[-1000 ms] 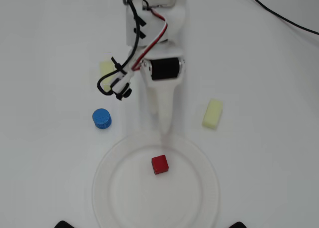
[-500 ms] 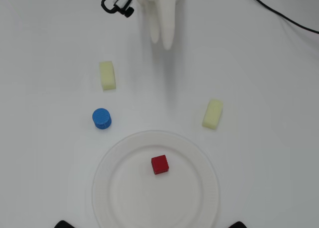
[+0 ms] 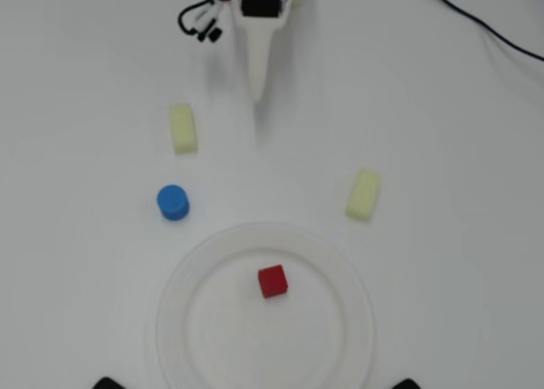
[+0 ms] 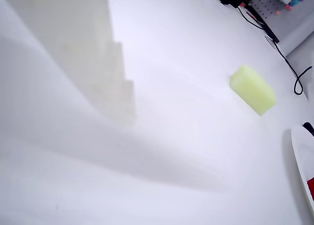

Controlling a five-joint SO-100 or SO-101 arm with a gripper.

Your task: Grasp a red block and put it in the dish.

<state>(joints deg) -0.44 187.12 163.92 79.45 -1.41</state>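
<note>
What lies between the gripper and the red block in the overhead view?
Only bare white table and the dish's near rim; the red block sits in the dish, and the gripper is up near the top edge.

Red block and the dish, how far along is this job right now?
Done, it seems: the red block lies inside the dish, near its middle. Nothing is in hand: the gripper sits at the top of the overhead view, holding nothing, far from the dish. Nothing looks left beyond parking the arm.
</note>
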